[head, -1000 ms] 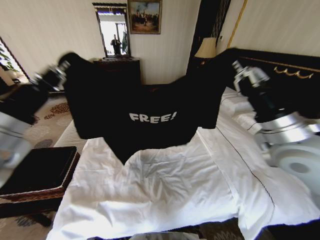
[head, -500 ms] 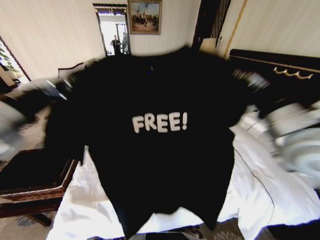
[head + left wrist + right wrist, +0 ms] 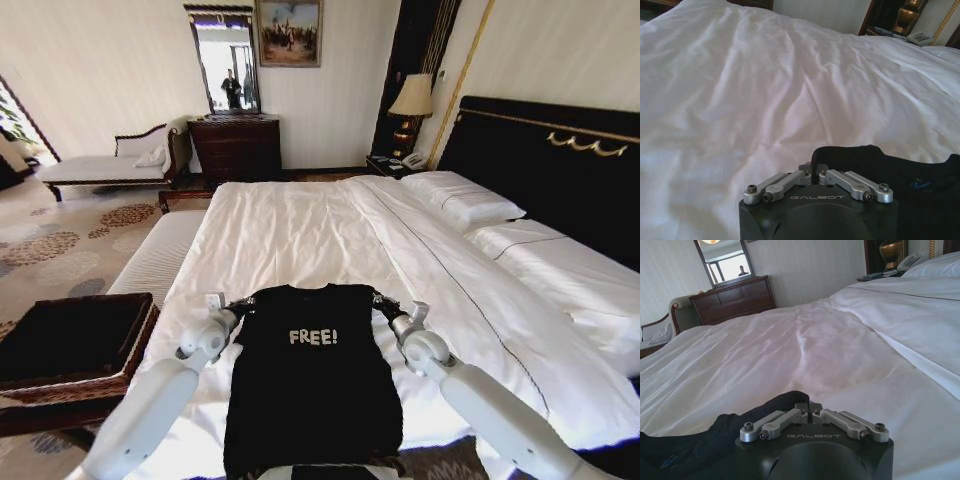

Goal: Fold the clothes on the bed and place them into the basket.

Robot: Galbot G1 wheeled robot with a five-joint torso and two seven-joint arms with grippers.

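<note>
The black T-shirt (image 3: 312, 385) with white "FREE!" lettering lies flat on the white bed (image 3: 300, 225), collar away from me and hem at the near edge. My left gripper (image 3: 238, 306) is shut on its left shoulder. My right gripper (image 3: 384, 302) is shut on the right shoulder. The left wrist view has the left gripper (image 3: 812, 173) closed against the black cloth (image 3: 875, 162). In the right wrist view the right gripper (image 3: 809, 411) pinches the cloth (image 3: 740, 417) too. The wicker basket (image 3: 140, 330) with black lining stands on a bench at my left.
A pale striped bench (image 3: 155, 262) stands along the foot of the bed. White pillows (image 3: 462, 196) and the black headboard (image 3: 560, 165) are at the right. A dresser (image 3: 235, 145) and chaise (image 3: 100, 165) stand by the far wall.
The T-shirt hung spread in the air between both raised grippers; it now lies flat on the bed, and both arms have come down low with it.
</note>
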